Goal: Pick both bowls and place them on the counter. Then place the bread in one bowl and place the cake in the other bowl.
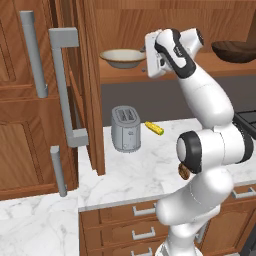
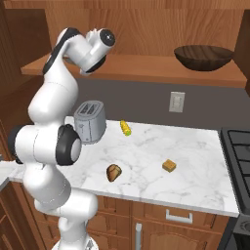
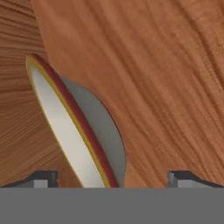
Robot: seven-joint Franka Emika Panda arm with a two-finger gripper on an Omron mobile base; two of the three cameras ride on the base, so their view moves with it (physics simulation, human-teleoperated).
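Observation:
The beige bowl (image 1: 122, 58) with a brown rim sits on the wooden shelf (image 1: 150, 75) above the counter (image 1: 135, 170). My gripper (image 1: 144, 60) is level with it at its right rim and open. In the hand view the bowl (image 3: 74, 131) appears rolled on edge, its rim running down between my two spread fingertips (image 3: 46, 178). The dark wood bowl (image 2: 203, 56) rests further right on the same shelf. On the marble lie the knobbly brown bread (image 2: 114, 172) and the tan cake cube (image 2: 169, 165). The arm half hides the bread (image 1: 183, 171) in the left base view.
A silver toaster (image 1: 125, 128) stands at the back of the counter with a yellow cylinder (image 1: 154, 128) beside it. A tall wooden cabinet with grey handles (image 1: 62, 85) rises at the left. A stove edge (image 2: 237, 146) borders the counter's right end.

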